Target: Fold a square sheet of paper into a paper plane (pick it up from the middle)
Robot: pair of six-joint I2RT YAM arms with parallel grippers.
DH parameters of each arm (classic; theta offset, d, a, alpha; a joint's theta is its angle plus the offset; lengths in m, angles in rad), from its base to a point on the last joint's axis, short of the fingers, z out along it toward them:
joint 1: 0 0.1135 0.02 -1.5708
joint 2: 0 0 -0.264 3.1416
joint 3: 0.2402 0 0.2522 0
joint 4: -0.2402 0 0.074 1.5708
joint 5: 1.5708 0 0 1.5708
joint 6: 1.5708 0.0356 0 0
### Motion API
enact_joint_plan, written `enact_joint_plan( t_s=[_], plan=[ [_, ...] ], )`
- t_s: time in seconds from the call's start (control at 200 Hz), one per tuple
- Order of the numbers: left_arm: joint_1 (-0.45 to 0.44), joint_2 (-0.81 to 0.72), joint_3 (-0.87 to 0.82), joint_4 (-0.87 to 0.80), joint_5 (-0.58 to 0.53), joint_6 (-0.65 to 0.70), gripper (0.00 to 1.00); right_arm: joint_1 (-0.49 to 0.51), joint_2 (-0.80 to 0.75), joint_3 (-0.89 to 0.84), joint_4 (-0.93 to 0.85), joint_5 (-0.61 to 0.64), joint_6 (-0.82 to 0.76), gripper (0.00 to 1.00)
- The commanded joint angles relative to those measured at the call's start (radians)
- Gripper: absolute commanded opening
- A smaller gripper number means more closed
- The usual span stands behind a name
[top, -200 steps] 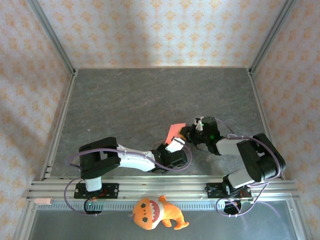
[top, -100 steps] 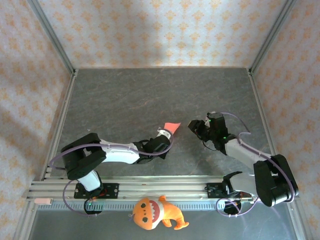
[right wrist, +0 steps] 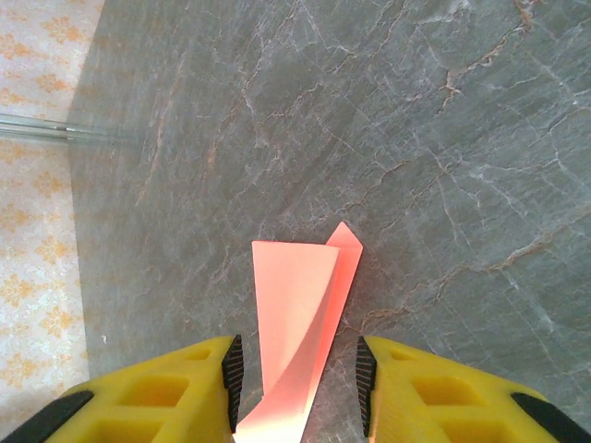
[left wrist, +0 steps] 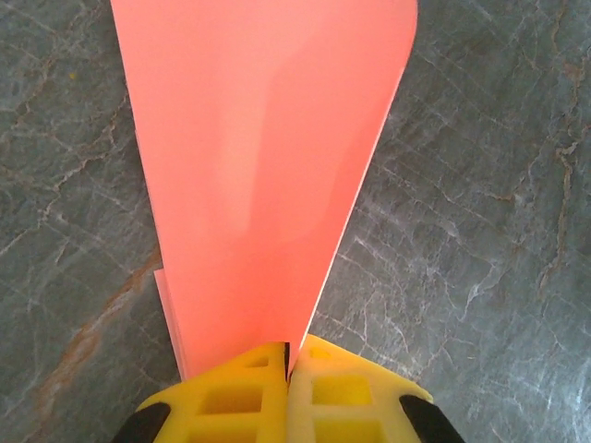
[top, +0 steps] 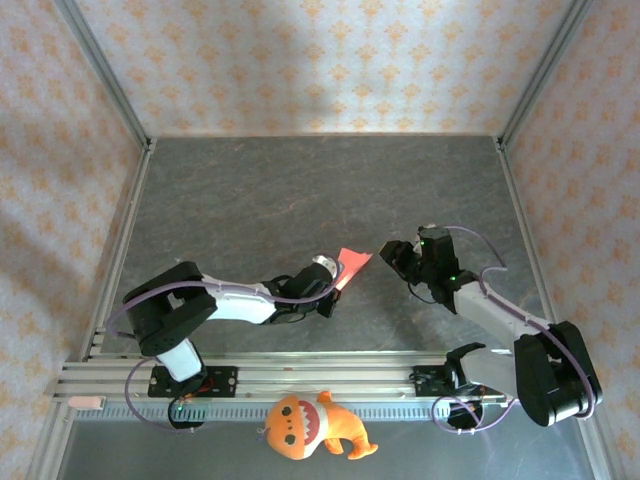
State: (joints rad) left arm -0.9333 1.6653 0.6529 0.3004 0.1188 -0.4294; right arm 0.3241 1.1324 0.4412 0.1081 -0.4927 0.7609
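Note:
The square sheet of paper (top: 352, 264) is red-pink and folded into a narrow strip with layered flaps. It sits at the middle of the grey table. My left gripper (top: 335, 279) is shut on its near end. In the left wrist view the yellow fingertips (left wrist: 249, 388) pinch the paper (left wrist: 268, 138), which fans out ahead of my left gripper (left wrist: 288, 355). My right gripper (top: 392, 256) stands open just right of the paper's tip. In the right wrist view the paper (right wrist: 300, 295) runs between the pads (right wrist: 231, 369) of my right gripper (right wrist: 297, 374) and touches neither.
An orange plush toy (top: 315, 425) lies in front of the base rail (top: 330, 375), off the table. Patterned walls and metal frame posts (top: 120, 250) enclose the marbled grey tabletop (top: 260, 200) on three sides.
My right gripper has opened and drawn back to the right, away from the paper. My left gripper has stayed near the same spot and keeps the paper pinched.

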Motion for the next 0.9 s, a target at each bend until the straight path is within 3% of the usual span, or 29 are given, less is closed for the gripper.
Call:
enact_joint_plan(
  t_s=[0.0,0.55,0.761,0.896],
  plan=[
    [0.028,0.023,-0.029,0.063,0.081,-0.037,0.00,-0.002,-0.023,-0.020,-0.016,0.023,-0.015,0.40],
    [0.140,0.116,-0.058,0.281,0.443,-0.164,0.00,-0.002,-0.036,-0.063,0.070,-0.053,-0.009,0.40],
    [0.155,0.190,-0.016,0.311,0.531,-0.239,0.00,-0.003,-0.066,-0.151,0.244,-0.138,0.009,0.30],
    [0.155,0.223,0.003,0.330,0.545,-0.295,0.00,-0.002,-0.083,-0.177,0.262,-0.163,-0.026,0.23]
  ],
)
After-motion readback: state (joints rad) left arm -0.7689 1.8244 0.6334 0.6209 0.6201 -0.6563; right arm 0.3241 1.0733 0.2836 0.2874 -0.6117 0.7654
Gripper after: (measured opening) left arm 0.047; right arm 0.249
